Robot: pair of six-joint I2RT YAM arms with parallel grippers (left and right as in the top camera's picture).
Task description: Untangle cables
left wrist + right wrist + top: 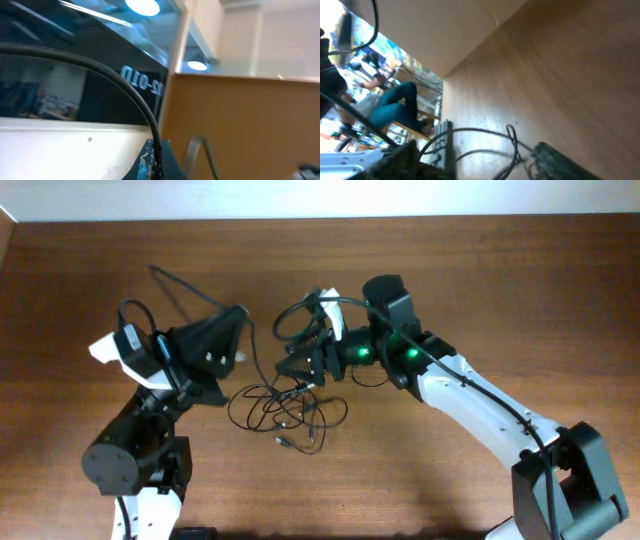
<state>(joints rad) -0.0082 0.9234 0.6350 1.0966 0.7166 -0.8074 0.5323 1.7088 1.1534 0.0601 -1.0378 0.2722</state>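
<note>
The cables (285, 408) lie as a loose black tangle on the wooden table between my two grippers. One strand runs up and left to my left gripper (240, 320). In the left wrist view the blue fingers (156, 165) are shut on that black strand (125, 85). My right gripper (295, 368) sits at the tangle's upper edge, pointing left. In the right wrist view its fingers (480, 160) are wide apart, with looped strands (512, 145) lying between them. A whitish tip (328, 297) shows above the right gripper.
The wooden table (500, 280) runs to a white wall at the back. The left arm's base (130, 460) stands at the front left, and the right arm (480, 405) stretches in from the front right.
</note>
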